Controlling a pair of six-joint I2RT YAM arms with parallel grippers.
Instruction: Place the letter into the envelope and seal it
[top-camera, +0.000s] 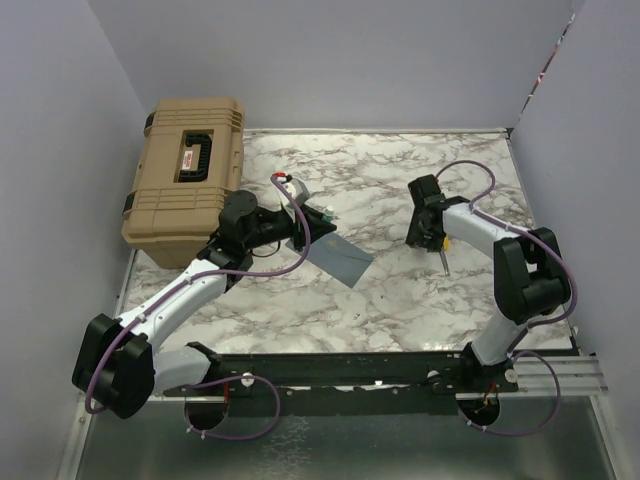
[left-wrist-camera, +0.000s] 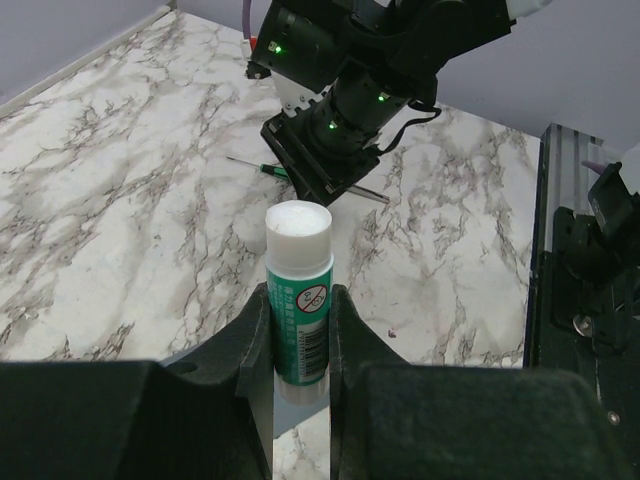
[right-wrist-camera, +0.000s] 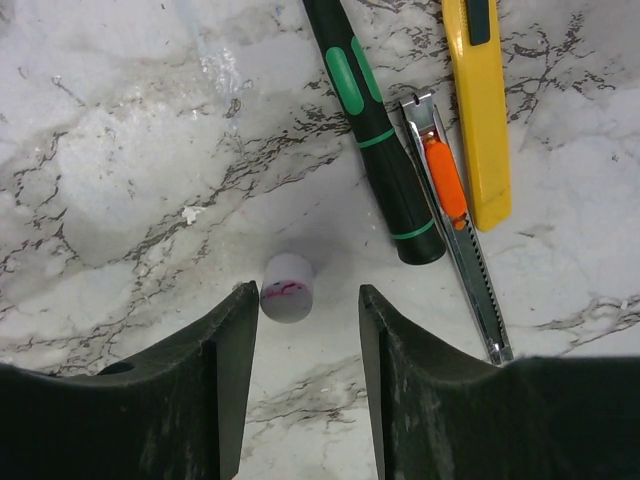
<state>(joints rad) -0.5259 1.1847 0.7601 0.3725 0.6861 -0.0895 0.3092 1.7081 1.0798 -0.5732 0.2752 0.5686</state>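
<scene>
Top external view: envelope (top-camera: 342, 260) lies flat on the marble table (top-camera: 400, 300), near its middle and a little toward the left edge, one corner under the left arm's wrist. Tan hard case (top-camera: 188, 180) sits at the far left corner.

Left wrist view: left gripper (left-wrist-camera: 299, 300) is clamped on an upright glue stick (left-wrist-camera: 298, 235), white cap up, green label between the fingers. A strip of blue-grey paper shows beneath.

Right wrist view: right gripper (right-wrist-camera: 306, 300) has its jaws apart, holding nothing. A small white cap (right-wrist-camera: 288, 287) stands on the table between them. Just beyond lie a green-black screwdriver (right-wrist-camera: 375, 130), an orange-slider cutter (right-wrist-camera: 445, 190) and a yellow knife (right-wrist-camera: 478, 100), side by side.
</scene>
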